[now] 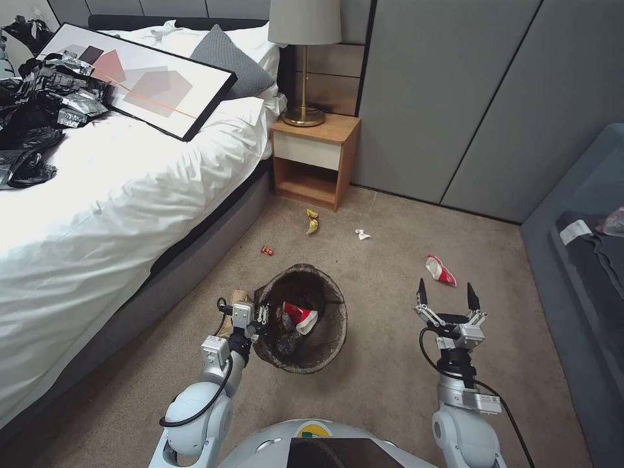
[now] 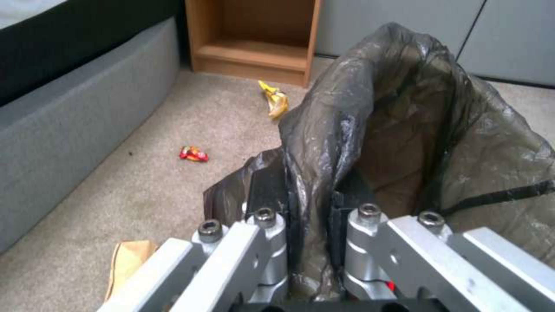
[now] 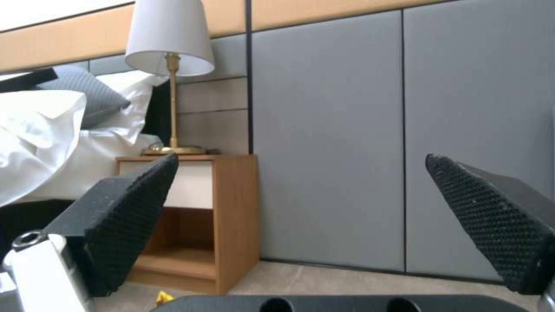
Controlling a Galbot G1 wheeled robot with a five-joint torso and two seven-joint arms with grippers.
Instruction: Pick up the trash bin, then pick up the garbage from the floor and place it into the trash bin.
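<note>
The left claw is clamped on the near-left rim of the trash bin, its black fingers pinching both the edge and a fold of the dark bag; from where I stand the bin sits at about the robot's eleven o'clock, just off the bed, and a red-and-white cup already lies inside it. The right claw hovers at one o'clock with its tips spread wide and nothing between them, and another red-and-white cup lies on the carpet just ahead of it, at its twelve. That looks like the piece to go for next. To do it well, I'd say the right arm should come down with the cup centred between the textured pads, close on the crushed body, not on a loose flap, and lift clear before swinging toward nine o'clock over the bin's mouth. The left grip is thin and partly on slippery liner, so the bin ought to be held level and steady. Farther off, toward the nightstand, wait a yellow wrapper, a white scrap and a small red wrapper; a tan paper bag lies beside the left wrist.
</note>
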